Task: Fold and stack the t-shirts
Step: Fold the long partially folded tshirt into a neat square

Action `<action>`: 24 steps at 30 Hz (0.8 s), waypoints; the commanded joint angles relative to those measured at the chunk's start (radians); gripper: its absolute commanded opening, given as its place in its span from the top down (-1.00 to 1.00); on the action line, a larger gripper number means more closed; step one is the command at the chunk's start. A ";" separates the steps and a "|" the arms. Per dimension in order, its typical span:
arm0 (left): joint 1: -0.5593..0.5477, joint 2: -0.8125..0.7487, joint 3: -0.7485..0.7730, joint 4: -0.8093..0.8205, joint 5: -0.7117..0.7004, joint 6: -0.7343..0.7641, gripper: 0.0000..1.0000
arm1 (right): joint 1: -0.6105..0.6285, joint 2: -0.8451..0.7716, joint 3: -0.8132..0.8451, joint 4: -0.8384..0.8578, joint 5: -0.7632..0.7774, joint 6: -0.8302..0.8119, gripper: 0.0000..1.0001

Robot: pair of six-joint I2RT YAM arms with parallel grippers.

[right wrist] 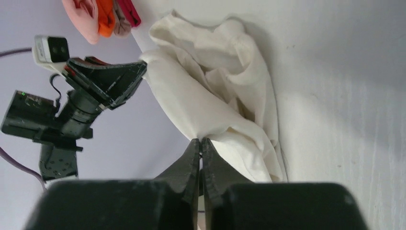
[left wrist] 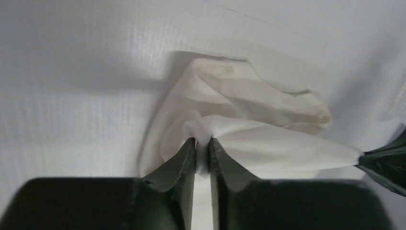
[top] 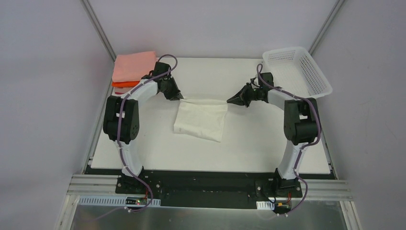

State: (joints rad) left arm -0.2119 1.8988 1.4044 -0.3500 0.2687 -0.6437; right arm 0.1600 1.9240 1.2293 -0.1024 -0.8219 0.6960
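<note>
A cream-white t-shirt (top: 201, 120) lies partly folded in the middle of the table. My left gripper (top: 180, 97) is shut on its far left corner, and my right gripper (top: 231, 101) is shut on its far right corner. The far edge is stretched between them. In the left wrist view the cloth (left wrist: 249, 120) bunches out from the shut gripper (left wrist: 202, 143). In the right wrist view the gripper (right wrist: 200, 142) pinches the shirt (right wrist: 206, 91), with the left gripper (right wrist: 141, 67) at the other corner. A stack of folded shirts (top: 133, 67), salmon-pink on top, orange and red below, sits at the far left.
A white plastic lattice basket (top: 297, 69) stands at the far right corner of the table. The white table mat (top: 158, 148) ends at a black front edge near the arm bases. Grey walls close in on both sides.
</note>
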 commanded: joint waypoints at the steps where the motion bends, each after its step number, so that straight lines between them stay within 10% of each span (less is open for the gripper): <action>1: 0.043 0.023 0.054 0.003 -0.064 0.037 0.47 | -0.045 0.046 0.080 0.031 0.052 0.027 0.60; 7: 0.043 -0.073 0.048 0.003 -0.071 0.036 -0.87 | -0.043 -0.001 0.136 -0.063 0.132 -0.018 -0.94; 24: -0.064 0.049 0.149 0.074 0.218 0.001 -0.98 | 0.157 -0.133 0.014 0.067 0.259 -0.010 -0.99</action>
State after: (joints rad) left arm -0.2760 1.8488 1.4689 -0.2958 0.3950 -0.6357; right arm 0.3267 1.7420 1.1847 -0.0998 -0.6010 0.6876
